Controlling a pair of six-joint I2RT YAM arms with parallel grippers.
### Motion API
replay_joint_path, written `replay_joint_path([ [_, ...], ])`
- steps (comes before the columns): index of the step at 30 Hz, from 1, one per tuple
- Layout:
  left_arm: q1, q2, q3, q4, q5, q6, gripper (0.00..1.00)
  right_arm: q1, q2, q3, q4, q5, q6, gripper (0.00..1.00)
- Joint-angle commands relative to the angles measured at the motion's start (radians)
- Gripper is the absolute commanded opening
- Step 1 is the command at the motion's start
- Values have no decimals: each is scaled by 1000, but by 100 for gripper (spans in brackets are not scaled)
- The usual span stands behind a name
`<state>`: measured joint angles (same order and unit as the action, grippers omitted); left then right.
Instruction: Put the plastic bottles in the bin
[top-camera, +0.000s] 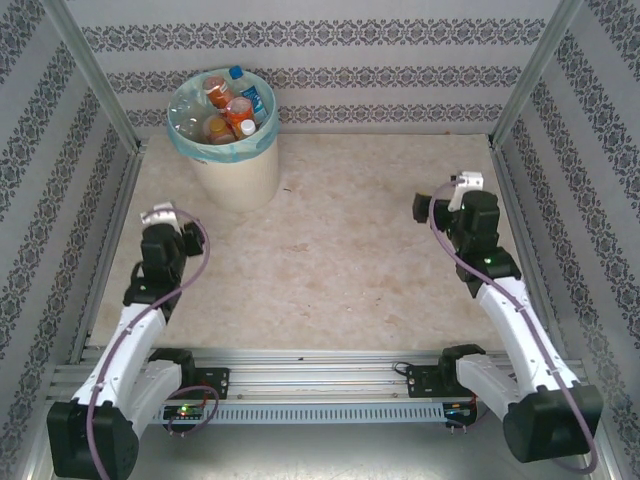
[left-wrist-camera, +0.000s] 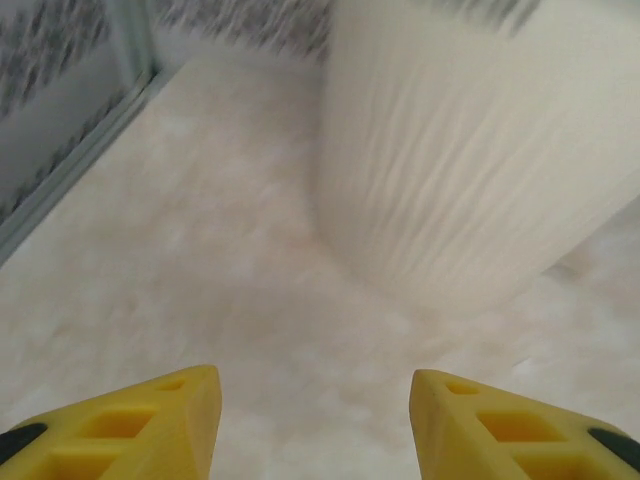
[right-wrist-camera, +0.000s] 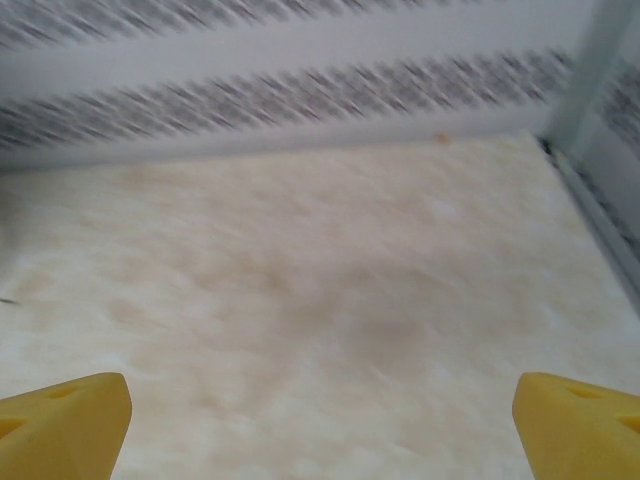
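From above the near edge, the top camera takes in the whole table (top-camera: 350, 270). The left wrist camera looks low and close at the bin (left-wrist-camera: 460, 160), far left; the right faces the far right corner.

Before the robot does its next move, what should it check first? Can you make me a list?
1. Small plastic bottles, red-capped and orange, inside the round cream-white bin with teal liner: ok.
2. Bin upright: ok.
3. Left gripper open, empty: ok.
4. Right gripper open, empty: ok.
5. Marbled beige table free of stray bottles: ok.
6. Anything hidden behind the bin: cannot tell.
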<state>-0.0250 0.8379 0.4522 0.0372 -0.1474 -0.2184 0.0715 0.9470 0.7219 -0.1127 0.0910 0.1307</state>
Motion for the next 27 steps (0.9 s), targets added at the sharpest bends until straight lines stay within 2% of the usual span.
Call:
replay_joint_path([
  [1,3,9,-113,382,-127,100,54,-61,-27,-144,181,58,-87,98],
  [4,10,109,-185,570,-90,146,57,-101,-15,-301,391,32,-96,98],
  [8,46,345,-242,864,5,154,68,-117,104,-459,708,-32,-100,98],
  [13,109,658,-206,1079,213,127,77,-122,286,-489,978,-179,-87,98],
  [15,119,803,-220,1279,262,128,80,-126,365,-496,1097,-233,-85,98],
  [16,131,802,-242,1311,302,126,82,-128,414,-499,1150,-251,-83,98],
  [17,135,772,-252,1278,292,119,84,-127,482,-503,1227,-266,-85,98],
  [19,135,772,-258,1283,228,101,96,-129,645,-503,1441,-245,-57,98],
  [20,135,792,-262,1320,229,101,100,-146,651,-503,1433,-225,-28,98],
  [22,134,793,-272,1338,227,97,100,-137,546,-446,1162,-117,-14,98],
  [24,134,793,-268,1330,227,99,100,-76,593,-396,1156,1,-50,98],
  [27,134,776,-255,1286,236,103,100,-51,569,-353,1047,24,-82,98],
])
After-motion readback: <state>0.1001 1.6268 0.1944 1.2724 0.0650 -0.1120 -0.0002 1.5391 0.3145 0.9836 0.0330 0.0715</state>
